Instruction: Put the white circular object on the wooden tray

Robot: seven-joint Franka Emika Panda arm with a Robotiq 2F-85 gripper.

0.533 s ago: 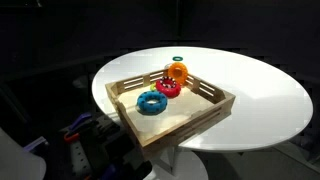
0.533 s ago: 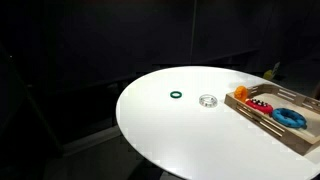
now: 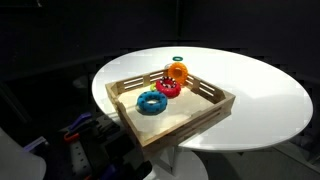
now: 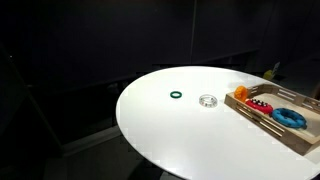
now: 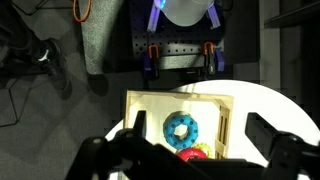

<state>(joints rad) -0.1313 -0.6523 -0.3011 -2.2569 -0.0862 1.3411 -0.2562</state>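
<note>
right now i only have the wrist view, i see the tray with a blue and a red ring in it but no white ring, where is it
Observer: The white ring lies flat on the white table, outside the wooden tray, as seen in an exterior view.
Operator: anything close to it
Observer: A small green ring lies on the table beside it, not touching it, on the side away from the tray.
Operator: anything else in the tray i cant see
Observer: Yes, an orange ring sits in the tray right next to the red ring.
</note>
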